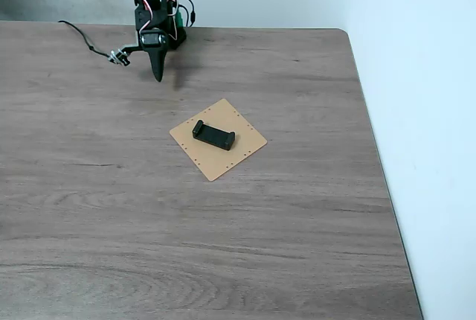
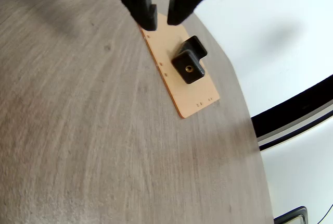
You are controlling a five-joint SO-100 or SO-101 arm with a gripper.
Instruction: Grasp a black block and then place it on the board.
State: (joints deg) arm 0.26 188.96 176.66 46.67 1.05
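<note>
The black block [image 1: 213, 135] lies on the tan board [image 1: 216, 162] near the middle of the wooden table, set a little toward the board's far side. My gripper [image 1: 158, 76] hangs point-down at the table's far edge, well away from the board and up to its left in the fixed view. In the wrist view the gripper [image 2: 161, 22] reaches in from the top, its two black fingers nearly together with only a thin slit and nothing between them. Just beyond them sit the board [image 2: 192, 96] and, end-on, the block [image 2: 188, 60].
A black cable [image 1: 82, 37] with a small connector trails left from the small camera on the gripper's side. The table's right edge [image 1: 375, 156] meets a white surface. Wide bare wood lies in front of and left of the board.
</note>
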